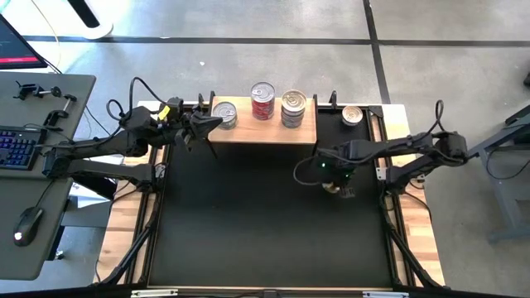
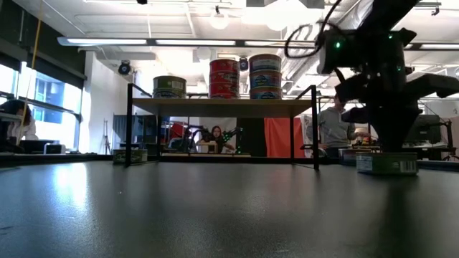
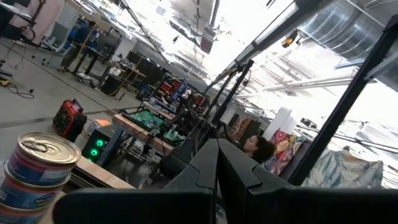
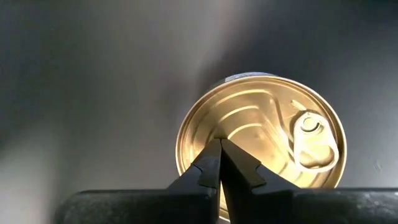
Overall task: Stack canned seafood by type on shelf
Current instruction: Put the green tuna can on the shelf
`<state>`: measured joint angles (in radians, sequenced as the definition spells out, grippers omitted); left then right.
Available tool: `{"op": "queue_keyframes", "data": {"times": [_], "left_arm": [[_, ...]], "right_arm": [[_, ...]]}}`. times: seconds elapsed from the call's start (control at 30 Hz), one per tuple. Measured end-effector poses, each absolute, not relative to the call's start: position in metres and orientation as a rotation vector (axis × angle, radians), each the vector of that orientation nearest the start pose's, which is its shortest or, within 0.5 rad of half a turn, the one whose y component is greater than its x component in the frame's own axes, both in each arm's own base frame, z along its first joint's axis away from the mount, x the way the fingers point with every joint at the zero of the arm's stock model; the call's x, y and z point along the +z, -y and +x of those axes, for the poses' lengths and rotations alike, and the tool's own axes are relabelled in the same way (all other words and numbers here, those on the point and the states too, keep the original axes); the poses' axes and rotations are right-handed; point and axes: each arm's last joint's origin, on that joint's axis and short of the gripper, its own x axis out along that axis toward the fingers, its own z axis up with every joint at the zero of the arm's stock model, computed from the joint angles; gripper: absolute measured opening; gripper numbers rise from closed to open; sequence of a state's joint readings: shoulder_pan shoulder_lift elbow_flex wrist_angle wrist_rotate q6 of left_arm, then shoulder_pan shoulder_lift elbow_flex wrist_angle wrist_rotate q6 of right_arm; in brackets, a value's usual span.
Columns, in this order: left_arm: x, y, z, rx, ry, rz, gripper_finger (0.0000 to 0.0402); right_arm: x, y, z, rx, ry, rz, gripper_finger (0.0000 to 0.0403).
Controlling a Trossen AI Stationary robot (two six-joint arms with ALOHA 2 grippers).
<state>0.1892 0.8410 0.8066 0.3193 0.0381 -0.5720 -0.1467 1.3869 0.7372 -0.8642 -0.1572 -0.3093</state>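
Note:
The shelf (image 1: 263, 126) stands at the mat's far edge. On it are a greenish can (image 2: 169, 87) at the left, a red stack (image 2: 224, 77) in the middle and a bluish stack (image 2: 265, 76) at the right. A gold-lidded can (image 4: 261, 130) stands flat on the black mat, in front of the shelf's right end. My right gripper (image 4: 219, 146) is shut and points down over this can. My left gripper (image 3: 217, 152) is shut and empty. It hovers at the shelf's left end (image 1: 207, 124), beside the cans there (image 3: 37, 168). My right gripper sets its shut fingertips (image 4: 211, 158) on the can's gold lid (image 4: 242, 124), beside the pull tab. It comes from above, pointing down. In the low view the fingers reach down to the top of the can (image 2: 387, 163), which stands upright on the mat.
Another silver-lidded can (image 1: 352, 115) sits on the mat just right of the shelf. A greenish can (image 2: 130, 155) lies by the shelf's left leg. The black mat (image 1: 248, 232) in front of the shelf is bare but for the gold-lidded can. A desk with a keyboard (image 1: 16, 149) stands to the left.

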Motion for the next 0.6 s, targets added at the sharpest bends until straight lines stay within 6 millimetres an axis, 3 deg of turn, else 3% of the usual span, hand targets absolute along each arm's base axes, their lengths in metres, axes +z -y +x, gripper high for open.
{"op": "queue_keyframes", "data": {"times": [0.17,0.3,0.47,0.6], "left_arm": [[0.375,-0.029,0.184,0.017,0.261,-0.5,0.0],[0.359,-0.013,0.194,-0.011,0.097,-0.404,0.0],[0.31,0.027,0.214,0.008,-0.318,-0.333,0.0],[0.266,0.069,0.217,0.051,-0.651,-0.343,0.0]], "right_arm": [[0.167,0.0,0.22,0.289,-1.369,-0.034,0.0],[0.167,-0.021,0.233,0.327,-1.25,-0.07,0.0],[0.157,-0.046,0.254,0.357,-1.129,-0.055,0.0],[0.143,-0.065,0.276,0.39,-1.003,-0.036,0.0]]}}
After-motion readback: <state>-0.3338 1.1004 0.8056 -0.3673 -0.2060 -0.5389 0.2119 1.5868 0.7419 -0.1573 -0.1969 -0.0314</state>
